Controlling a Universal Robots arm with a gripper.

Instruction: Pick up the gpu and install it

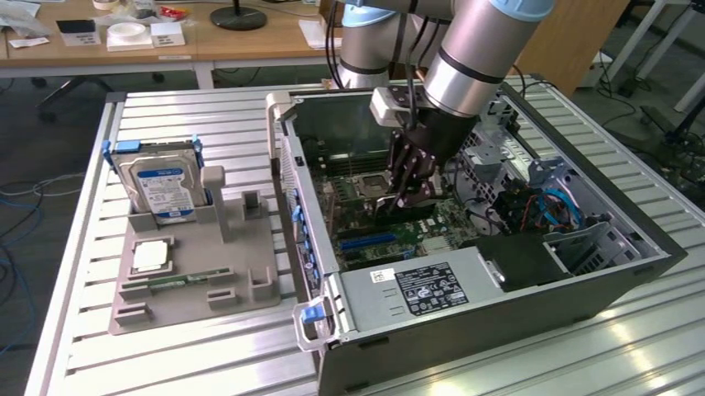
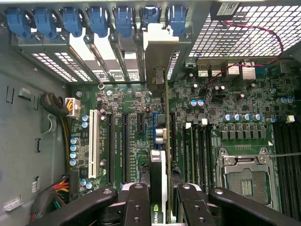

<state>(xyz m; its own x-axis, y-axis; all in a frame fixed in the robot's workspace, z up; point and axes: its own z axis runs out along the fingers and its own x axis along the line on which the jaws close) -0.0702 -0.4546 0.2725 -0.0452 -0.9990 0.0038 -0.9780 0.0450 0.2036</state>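
Gripping the gpu (image 2: 160, 188) edge-on, the end effector (image 2: 160, 197) holds it upright over the motherboard (image 2: 127, 141) inside the computer case (image 1: 573, 289), centre frame

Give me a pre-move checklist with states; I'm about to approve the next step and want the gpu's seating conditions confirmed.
1. Grip: gripper shut on the gpu, fingers on both faces. Ok.
2. Position: in the exterior view the gripper is down inside the case, over the motherboard. Ok.
3. Alignment: card stands edge-on along the blue slot. Ok.
4. Bracket: silver bracket sits at the rear slot opening, under a blue latch. Ok.
5. Fully seated in the slot: cannot tell.
6. Cables: red wire runs clear of the card. Ok.
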